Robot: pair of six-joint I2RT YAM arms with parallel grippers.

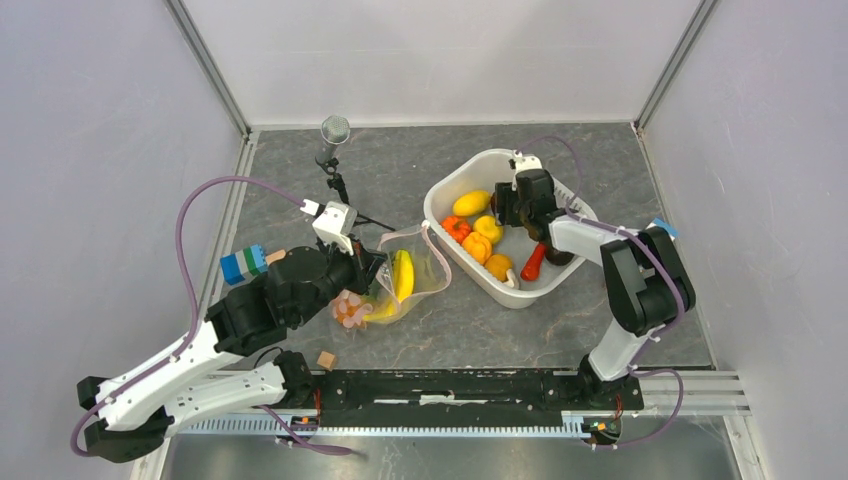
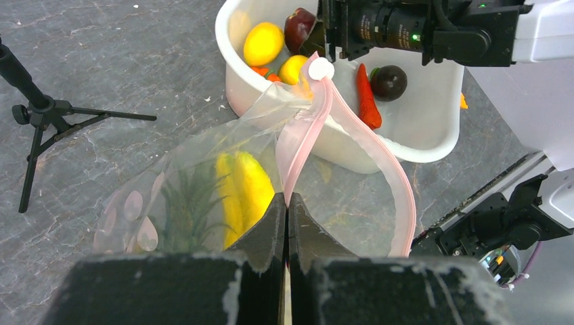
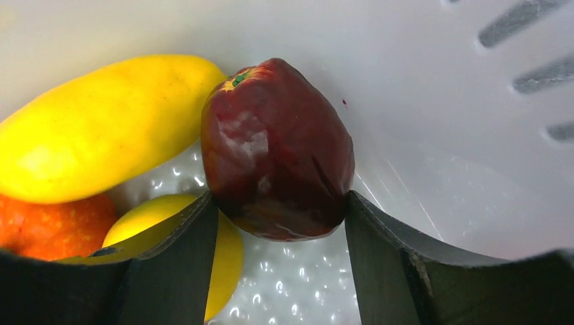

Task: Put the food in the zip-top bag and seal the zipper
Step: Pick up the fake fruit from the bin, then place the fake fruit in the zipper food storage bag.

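Note:
The clear zip-top bag [image 1: 418, 283] lies open left of the white tub [image 1: 478, 279], with a banana [image 2: 249, 186] and a green leafy top [image 2: 189, 203] inside. My left gripper [image 2: 288, 197] is shut on the pink zipper [image 2: 306, 139] at the bag's mouth; it also shows in the top view [image 1: 372, 268]. My right gripper [image 3: 279, 202] is down in the tub, shut on a dark maroon apple [image 3: 277, 149]. A yellow mango [image 3: 95, 128], a lemon [image 3: 169, 223] and an orange piece [image 3: 47, 227] lie beside it.
The tub also holds orange peppers [image 1: 477, 245], a red chili [image 1: 533, 263] and a dark round piece [image 2: 388, 81]. A microphone on a small tripod [image 1: 335, 130] stands at the back left. A blue-green block stack [image 1: 244, 265] and a small brown cube [image 1: 325, 360] lie near the left arm.

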